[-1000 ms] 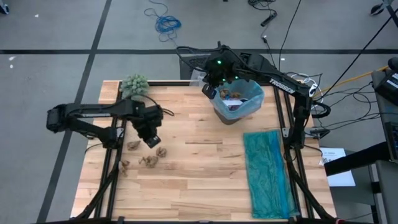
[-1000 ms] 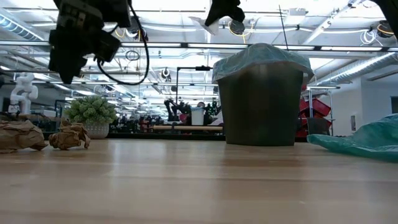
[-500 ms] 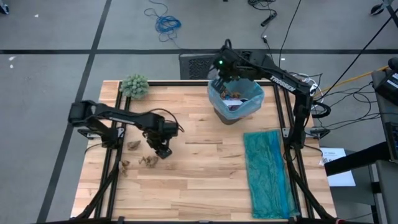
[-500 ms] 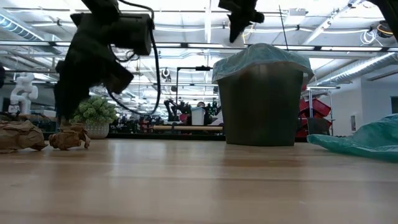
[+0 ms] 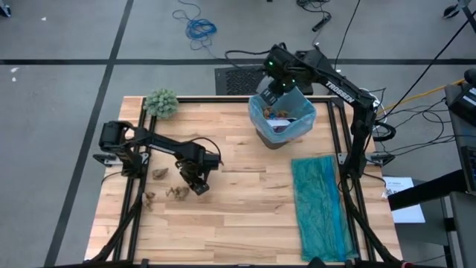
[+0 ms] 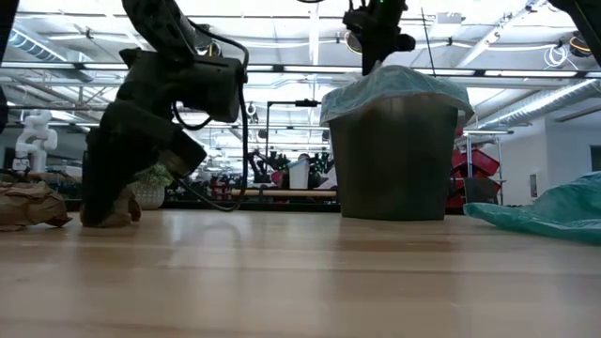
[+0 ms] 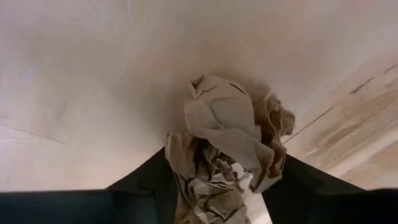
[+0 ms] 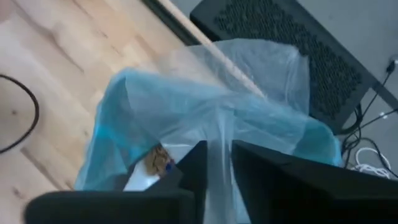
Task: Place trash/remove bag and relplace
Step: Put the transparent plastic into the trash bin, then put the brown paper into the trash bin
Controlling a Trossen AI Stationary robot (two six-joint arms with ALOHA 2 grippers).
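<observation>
Several brown crumpled wads of trash (image 5: 160,173) lie on the wooden table at the left. My left gripper (image 5: 198,186) is down at one wad (image 7: 224,130), open, one finger on each side of it. A dark bin (image 6: 394,160) stands at the far right, lined with the light blue bag (image 5: 301,112), with scraps inside. My right gripper (image 5: 271,93) hangs over the bin's far rim, its fingers (image 8: 199,163) a narrow gap apart, just above the bag's edge (image 8: 217,118). Whether it touches the bag I cannot tell. My left gripper comes at the brown wad from above, slanting steeply down. The wad's sides (image 7: 180,158) fill the gap between the two fingers. Whether the fingers touch it I cannot tell. The wad lies on the table.
A darker teal bag (image 5: 321,205) lies flat along the table's right side. A green fuzzy plant (image 5: 161,103) stands at the far left corner. Two more wads (image 5: 177,192) lie close to the left gripper, and another (image 6: 28,202) farther left. The table's middle and near part is bare wood.
My left gripper has come down and toward the table's near right, tipping more steeply, onto the wad that lay to the right of the others. My right gripper has gone from the bin's left far edge to over its far rim, turning as it went.
</observation>
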